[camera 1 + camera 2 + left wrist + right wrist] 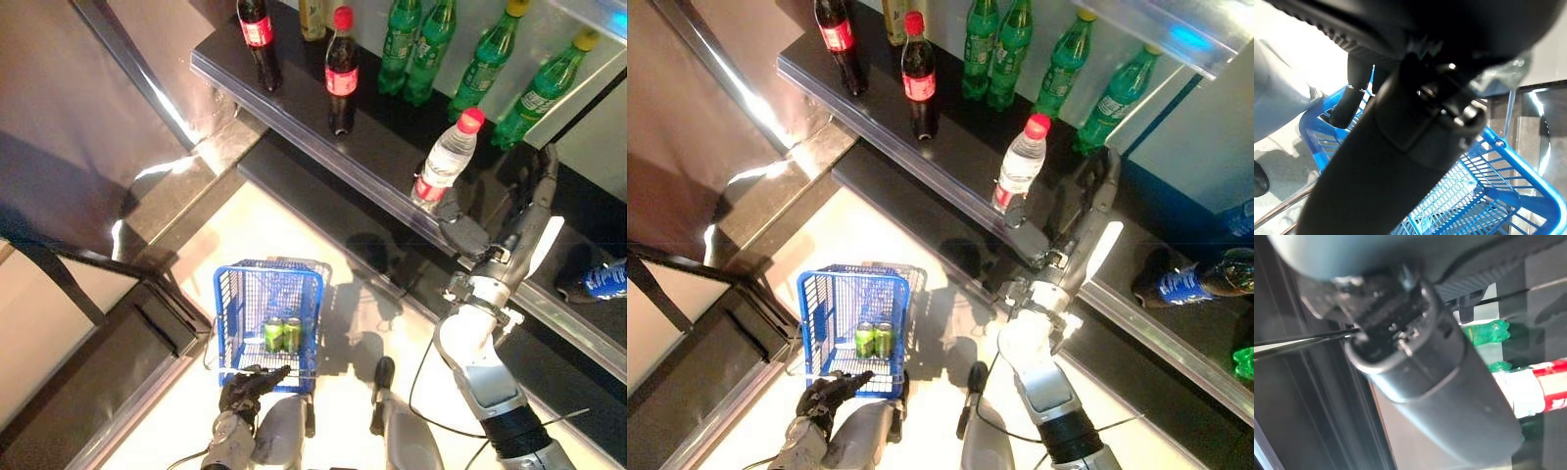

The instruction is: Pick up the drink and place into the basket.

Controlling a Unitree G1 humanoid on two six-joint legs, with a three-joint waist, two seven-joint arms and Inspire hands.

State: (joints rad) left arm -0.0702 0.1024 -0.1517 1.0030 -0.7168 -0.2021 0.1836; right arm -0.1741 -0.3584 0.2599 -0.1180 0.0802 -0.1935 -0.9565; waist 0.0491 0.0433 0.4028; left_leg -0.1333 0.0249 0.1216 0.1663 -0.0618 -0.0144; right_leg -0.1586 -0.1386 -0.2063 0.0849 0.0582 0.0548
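Observation:
A clear water bottle (446, 162) with a red cap and red label stands near the front edge of the dark shelf (294, 113). My right hand (529, 201) reaches onto the shelf just right of it, open, with the fingers straight and the thumb (465, 233) by the bottle's base. It is not closed on the bottle. The blue wire basket (230, 294) sits on the pale floor below with two green cans (283, 334) inside. My left hand (247, 387) is curled on the basket's near rim, and the blue mesh (1498, 196) shows past it in the left wrist view.
Two cola bottles (341, 73) and several green bottles (416, 44) stand further back on the shelf. A blue-labelled bottle (602, 279) lies on the same shelf at the right. A dark step borders the floor on the left.

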